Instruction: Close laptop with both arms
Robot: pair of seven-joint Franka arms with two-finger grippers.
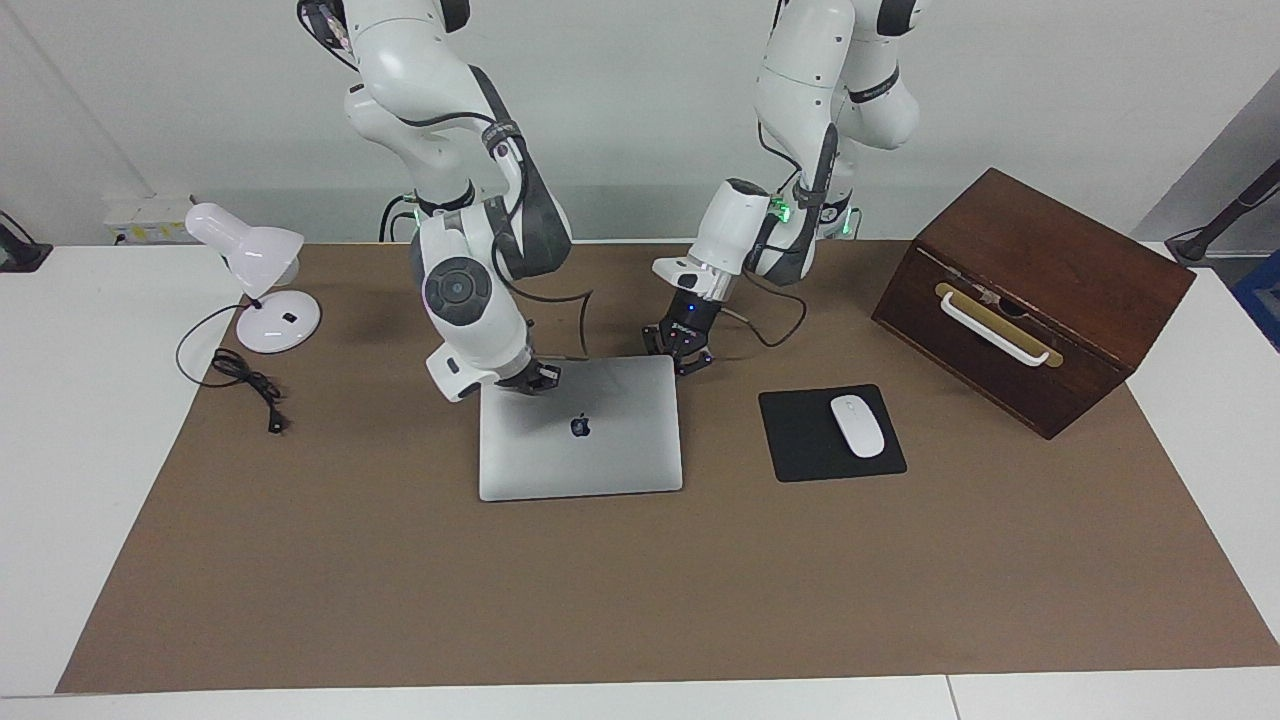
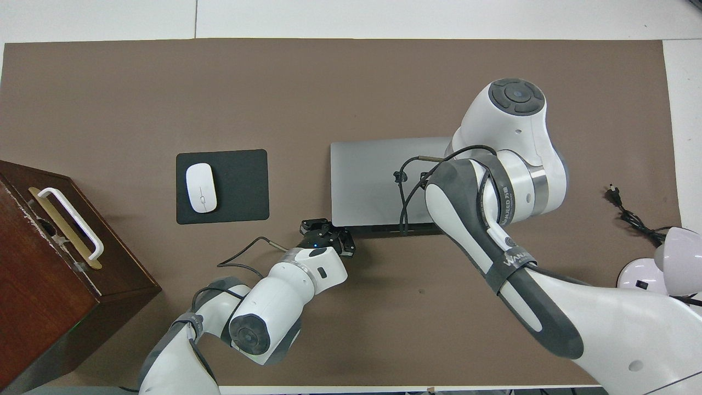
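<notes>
The silver-grey laptop (image 1: 580, 440) lies mid-table with its lid, apple logo up, lowered almost flat. In the overhead view the laptop (image 2: 378, 181) shows only a thin dark strip of keyboard along the edge nearer to the robots. My right gripper (image 1: 527, 380) rests on the lid's corner at the right arm's end, nearer to the robots. The right arm hides it in the overhead view. My left gripper (image 1: 685, 355) is open and empty beside the lid's other corner nearer to the robots, and also shows in the overhead view (image 2: 326, 230).
A black mouse pad (image 1: 800, 440) with a white mouse (image 1: 857, 425) lies beside the laptop toward the left arm's end. A brown wooden box (image 1: 1030, 295) with a white handle stands past it. A white desk lamp (image 1: 255, 275) and its cord (image 1: 245, 385) sit at the right arm's end.
</notes>
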